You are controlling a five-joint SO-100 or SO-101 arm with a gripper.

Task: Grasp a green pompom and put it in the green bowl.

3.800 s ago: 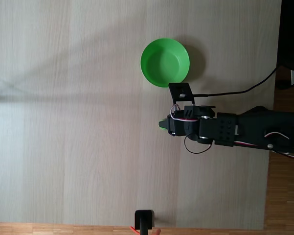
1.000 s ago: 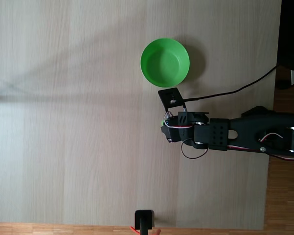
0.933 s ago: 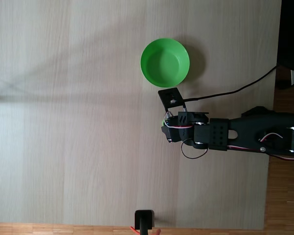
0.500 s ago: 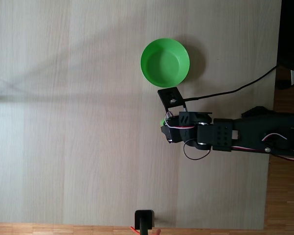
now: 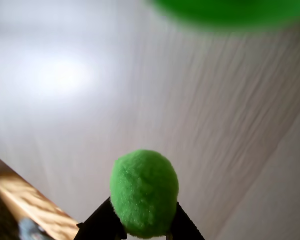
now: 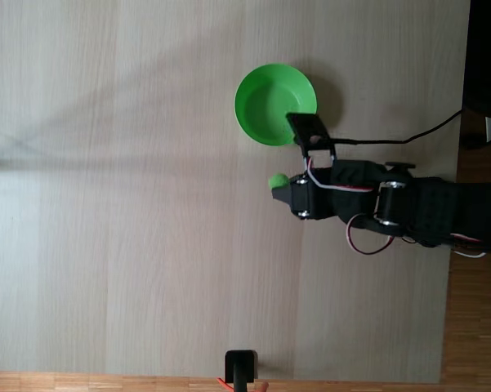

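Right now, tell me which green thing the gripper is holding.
The green pompom, the small fuzzy ball pinched in the gripper. The green bowl, larger and smooth, sits apart on the table.

Green pompom (image 6: 276,180) (in pincer (image 6: 281,184)) below bowl (image 6: 265,102)

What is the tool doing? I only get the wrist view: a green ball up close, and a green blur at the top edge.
Observer: The blur is the green bowl, empty, standing on the table.
Operator: Is the ball over it yet?
Observer: No. In the fixed view the ball sits below the bowl, apart from its rim.
Operator: Is it gripped?
Observer: Yes, the tool is shut on it, at the tip of the black arm reaching in from the right.
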